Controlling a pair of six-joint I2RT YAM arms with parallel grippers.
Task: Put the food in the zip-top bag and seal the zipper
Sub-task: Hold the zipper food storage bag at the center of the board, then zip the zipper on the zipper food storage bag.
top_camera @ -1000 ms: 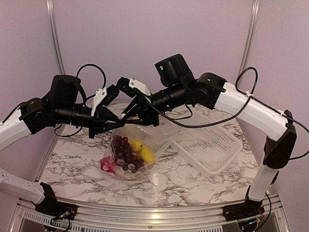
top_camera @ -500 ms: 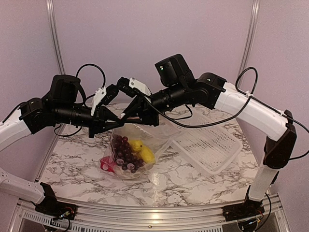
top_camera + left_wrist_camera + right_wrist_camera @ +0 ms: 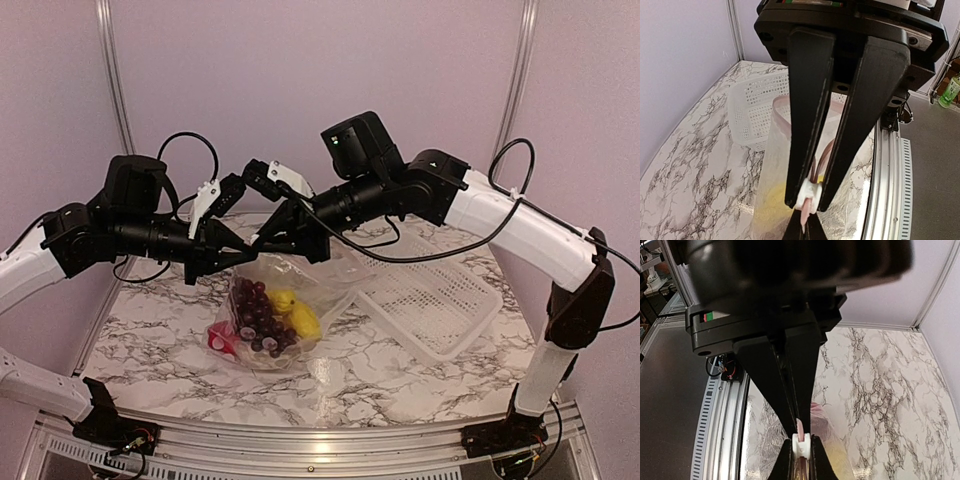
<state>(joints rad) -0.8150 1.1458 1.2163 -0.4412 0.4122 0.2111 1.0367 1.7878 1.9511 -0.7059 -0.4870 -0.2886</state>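
**Now both claws pinch the bag's mouth**

Here the left claw (image 3: 805, 200) is clenched on the zipper (image 3: 805, 216), its two fingers meeting on the pale pink strip. The right claw (image 3: 801, 437) grips the same strip, tip to tip with the left one. Below both claws hangs the zip-top bag (image 3: 305, 288), its bottom on the marble table (image 3: 400, 370). Inside the bag, under the claws, lie the grape bunch (image 3: 258, 315), a yellow piece (image 3: 297, 318) and a red piece (image 3: 220, 343). A white lattice basket (image 3: 440, 300) sits lower, under the right arm, just beside the bag.
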